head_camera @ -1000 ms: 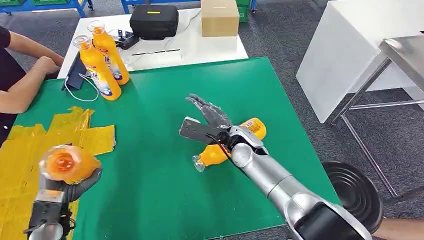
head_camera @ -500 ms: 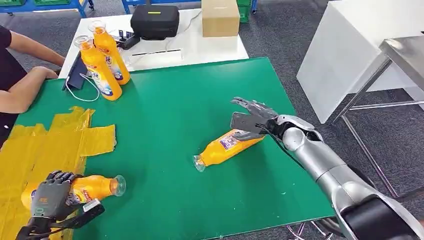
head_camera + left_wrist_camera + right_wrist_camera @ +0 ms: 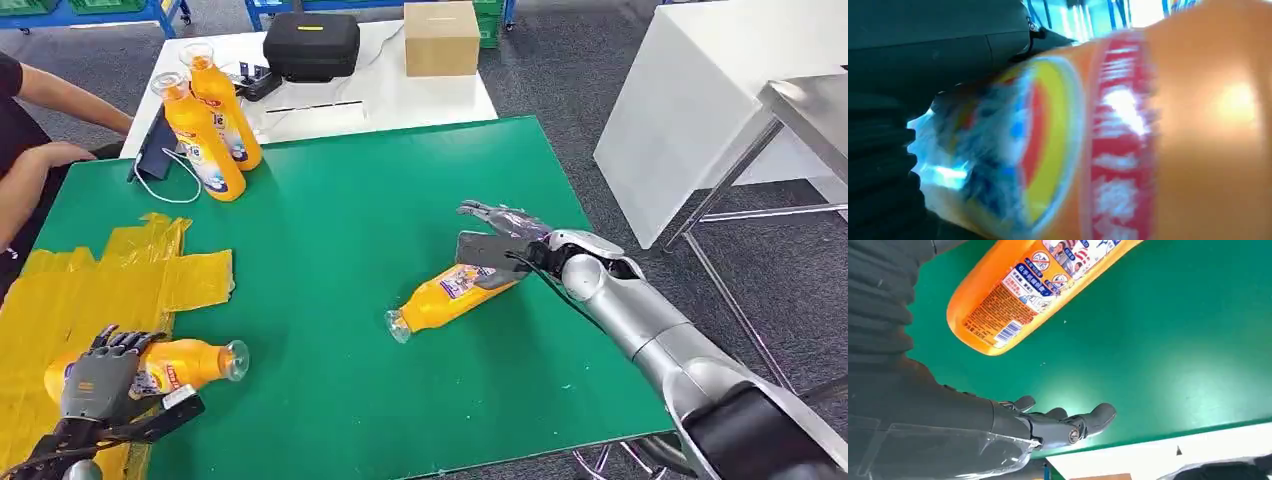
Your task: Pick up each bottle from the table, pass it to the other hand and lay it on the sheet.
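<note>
Left hand (image 3: 98, 385) apparently releasing bottle (image 3: 180, 364) on yellow sheet (image 3: 70, 290), wrist close-up blurred, right hand (image 3: 497, 245) released

- I see open green table mat (image 3: 350, 230) between the lying orange bottle (image 3: 450, 295) mid-table and the yellow plastic sheet (image 3: 60, 290).
- Two upright orange bottles (image 3: 205, 125) and a person's forearm (image 3: 30, 185) crowd the far-left corner.

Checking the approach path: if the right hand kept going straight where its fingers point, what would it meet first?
Probably nothing: the right hand points across bare green table, its fingers past the lying bottle; depth unclear.
</note>
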Available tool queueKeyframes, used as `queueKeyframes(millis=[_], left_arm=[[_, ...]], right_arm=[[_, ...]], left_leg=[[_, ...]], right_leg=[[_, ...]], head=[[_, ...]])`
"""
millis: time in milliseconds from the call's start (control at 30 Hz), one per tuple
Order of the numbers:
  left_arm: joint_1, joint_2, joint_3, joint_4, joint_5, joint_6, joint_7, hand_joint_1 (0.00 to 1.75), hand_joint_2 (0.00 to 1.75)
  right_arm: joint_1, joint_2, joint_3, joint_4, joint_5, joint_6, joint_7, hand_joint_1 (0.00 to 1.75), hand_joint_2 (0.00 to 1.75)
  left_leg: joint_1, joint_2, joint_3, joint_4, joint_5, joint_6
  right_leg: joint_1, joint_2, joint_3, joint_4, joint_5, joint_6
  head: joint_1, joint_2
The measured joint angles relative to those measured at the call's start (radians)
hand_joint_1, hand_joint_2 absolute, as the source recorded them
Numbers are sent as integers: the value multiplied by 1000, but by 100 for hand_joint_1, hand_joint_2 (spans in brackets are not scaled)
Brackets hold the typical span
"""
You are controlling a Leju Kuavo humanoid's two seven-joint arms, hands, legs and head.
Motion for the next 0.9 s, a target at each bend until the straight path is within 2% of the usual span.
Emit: queueKeyframes(millis=[167,367,400,633,900], left_arm=[[-19,16,-21,-4,262,-173,-135,0,175],[49,20,-20,-112,720,-565,-354,0,175],[66,19,-18,-132,771,-615,-374,0,0],[125,5,-1,-268,1064,-840,-380,0,0],[131,-19,5,-329,1118,-876,-380,0,0]], right_arm=[[-6,26,52,60,30,-16,-13,0,175],[-13,100,113,200,104,-60,-46,0,175],[-13,111,121,219,112,-60,-50,0,175],[-17,153,164,317,160,-71,-54,0,175],[-28,159,192,375,191,-58,-38,0,175]], left_leg=[[0,-2,1,0,1,-1],[1,0,1,0,1,-1],[1,0,1,0,1,-1],[1,-1,-2,0,1,-1],[0,-2,-1,0,1,-1]], right_leg=[[0,-1,2,0,0,0],[1,0,1,1,0,0],[1,0,0,1,0,0],[1,-1,-1,0,0,0],[0,-1,-1,0,0,0]], head=[[0,0],[1,0],[0,0],[0,0],[1,0]])
